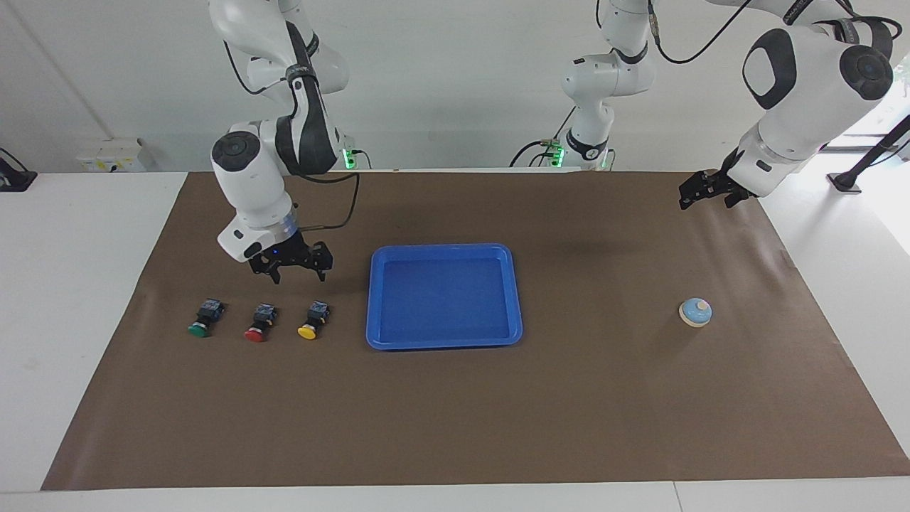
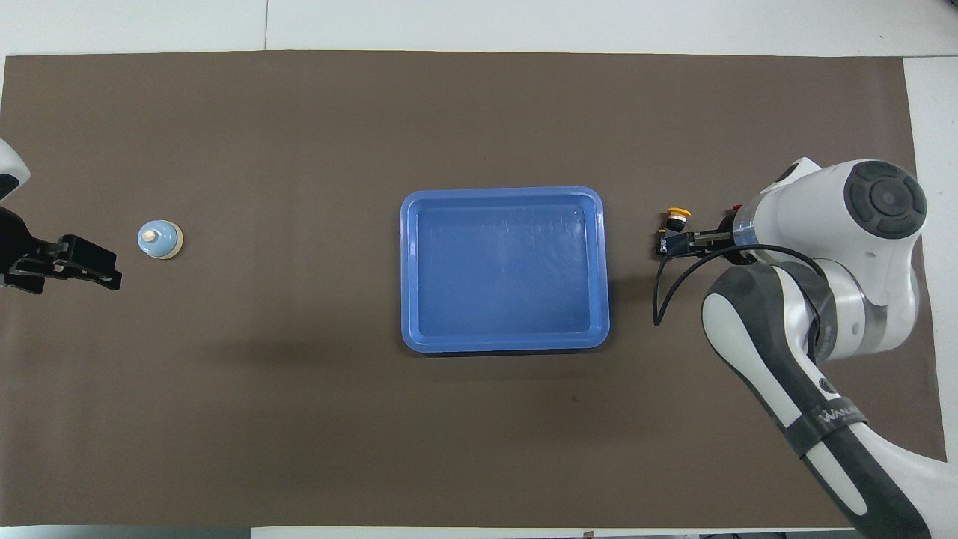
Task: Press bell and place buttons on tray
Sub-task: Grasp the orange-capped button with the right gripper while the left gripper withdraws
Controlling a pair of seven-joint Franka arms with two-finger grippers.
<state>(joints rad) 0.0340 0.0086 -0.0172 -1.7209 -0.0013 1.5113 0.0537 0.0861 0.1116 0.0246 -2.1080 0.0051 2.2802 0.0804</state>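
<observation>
Grippers both open and empty: your right gripper (image 1: pixel 297 273) hangs above the yellow button (image 1: pixel 311 322), left gripper (image 1: pixel 704 195) well clear of the bell (image 1: pixel 695 311).

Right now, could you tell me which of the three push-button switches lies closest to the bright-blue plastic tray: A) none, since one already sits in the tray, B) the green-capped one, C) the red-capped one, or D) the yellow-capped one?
D: the yellow-capped push-button switch lies beside the flat bright-blue plastic tray.
</observation>
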